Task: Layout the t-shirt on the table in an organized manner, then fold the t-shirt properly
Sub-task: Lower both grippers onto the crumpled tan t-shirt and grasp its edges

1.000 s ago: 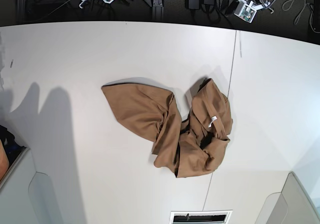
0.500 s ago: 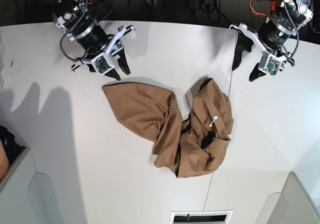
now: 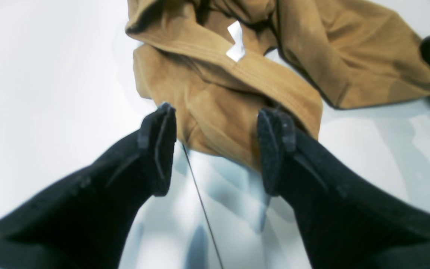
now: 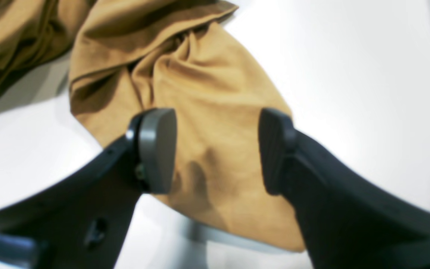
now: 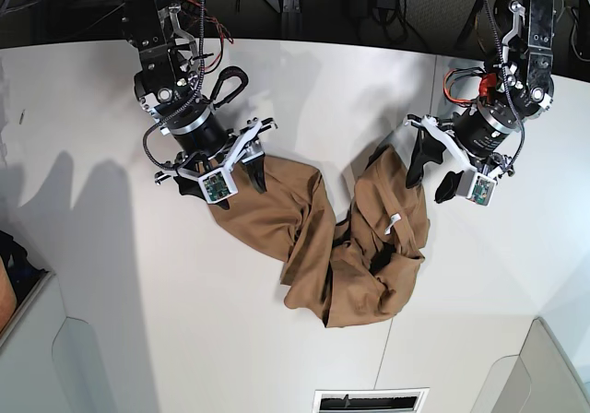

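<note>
Both grippers stand wide with nothing held: your left gripper [image 3: 217, 149] straddles the collar edge of the t-shirt [image 5: 318, 233] by its white tag [image 3: 236, 46]; your right gripper [image 4: 217, 149] brackets the opposite corner. Shirt lies crumpled mid-table [image 5: 111, 293].

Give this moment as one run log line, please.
t-shirt: crumpled on table | left tool: open, over collar edge | right tool: open, over other edge | folding: not yet begun
</note>
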